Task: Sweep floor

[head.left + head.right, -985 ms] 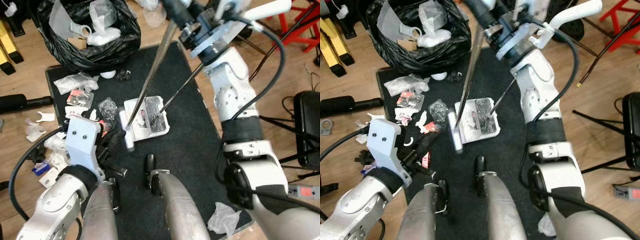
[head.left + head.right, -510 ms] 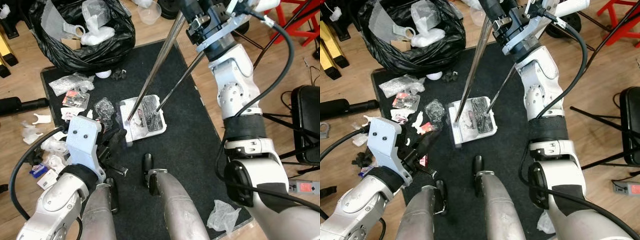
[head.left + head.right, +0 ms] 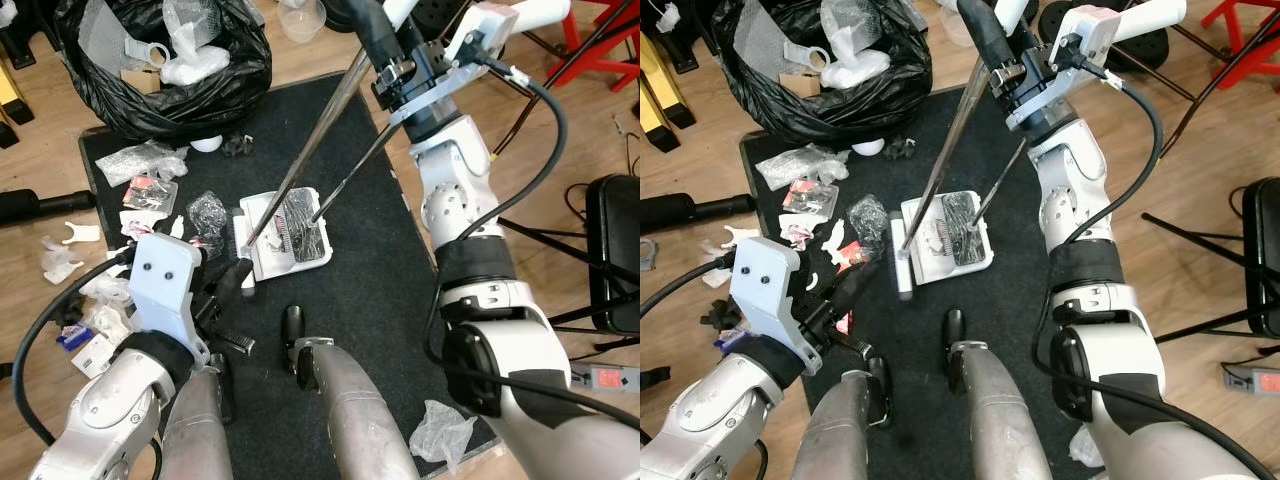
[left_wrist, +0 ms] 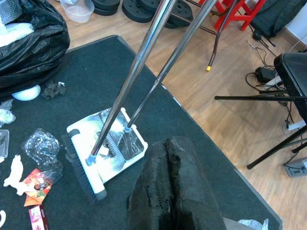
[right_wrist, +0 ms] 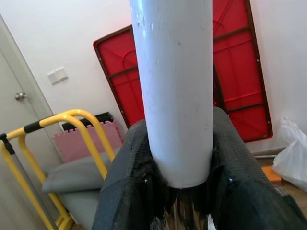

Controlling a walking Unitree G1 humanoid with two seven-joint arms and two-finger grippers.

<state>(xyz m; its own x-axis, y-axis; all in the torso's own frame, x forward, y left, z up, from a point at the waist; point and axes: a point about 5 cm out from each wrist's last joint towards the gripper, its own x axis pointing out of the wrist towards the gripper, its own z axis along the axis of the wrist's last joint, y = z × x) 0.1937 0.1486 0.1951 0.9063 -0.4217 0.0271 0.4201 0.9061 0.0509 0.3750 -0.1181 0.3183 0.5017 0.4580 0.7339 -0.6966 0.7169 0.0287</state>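
Fingers [image 5: 129, 187] of right gripper [image 5: 175, 191] clenched round white grip of broom handle [image 5: 172, 86], held high over far edge of mat. From there, steel shaft slopes down to broom head [image 3: 243, 262], resting on mat against left rim of white dustpan [image 3: 290, 240]. Dustpan's own thin rod [image 3: 365, 160] rises beside shaft toward same arm; what holds it, cannot tell. Pan holds crumpled clear plastic.

Left gripper [image 4: 168, 191]: fingers pressed together, nothing between, hovering high above mat near robot's left leg, pointed toward pan.

Step in hand, by my reading: sweeping litter into pan, partway only. Wrappers, clear plastic, red packets [image 3: 150, 190] lie left of broom on mat and onto floor; crumpled plastic [image 3: 440, 430] near right foot. Next move likely calls for lifting head, setting it beyond wrappers to left, drawing toward pan w/o shoving pan off.

Surface: black carpet mat [image 3: 380, 290] on wood plank floor [image 3: 560, 160]. Room: open black bin bag [image 3: 150, 70] w/ rubbish at far left of mat, red frame [image 3: 600, 40] far right, black chair [image 3: 615, 250] at right, weight plates [image 4: 144, 7] beyond mat.
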